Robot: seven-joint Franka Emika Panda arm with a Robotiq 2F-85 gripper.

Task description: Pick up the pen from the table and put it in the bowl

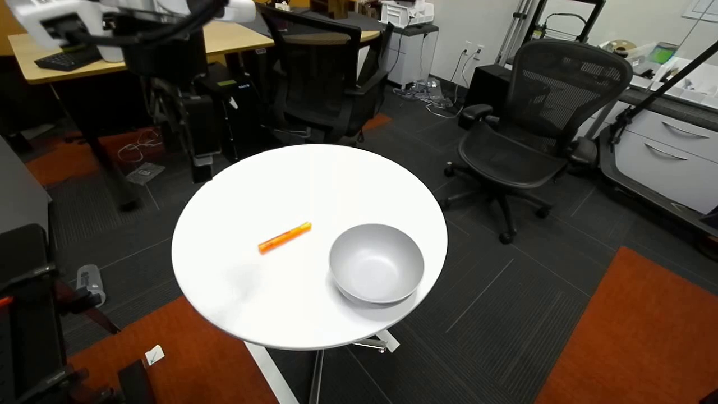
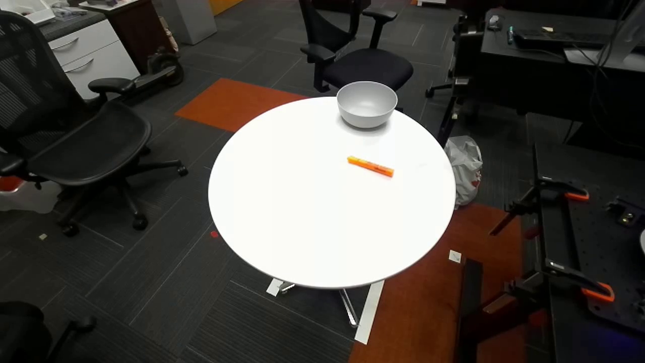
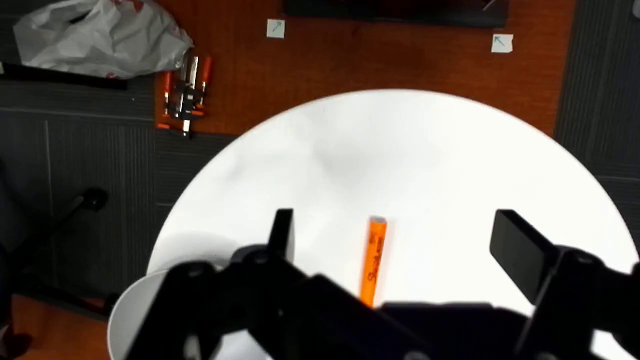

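Note:
The orange pen (image 1: pixel 285 238) lies flat on the round white table (image 1: pixel 303 314); it also shows in an exterior view (image 2: pixel 370 166). The grey bowl (image 1: pixel 376 269) stands upright near the table's edge, a short way from the pen, and shows in an exterior view (image 2: pixel 367 108). My gripper (image 1: pixel 202 168) hangs above the table's edge, apart from the pen. In the wrist view my gripper (image 3: pixel 395 215) is open and empty. The pen (image 3: pixel 374 260) appears between the fingers, well below them, its near end hidden by the gripper body. The bowl (image 3: pixel 132 315) is partly hidden behind the left finger.
Black office chairs (image 1: pixel 538 112) (image 2: pixel 363 65) stand around the table. A wooden desk (image 1: pixel 238 39) is behind the arm. A black bench with orange-tipped clamps (image 2: pixel 584 242) stands beside the table. A plastic bag (image 3: pixel 105 40) lies on the floor.

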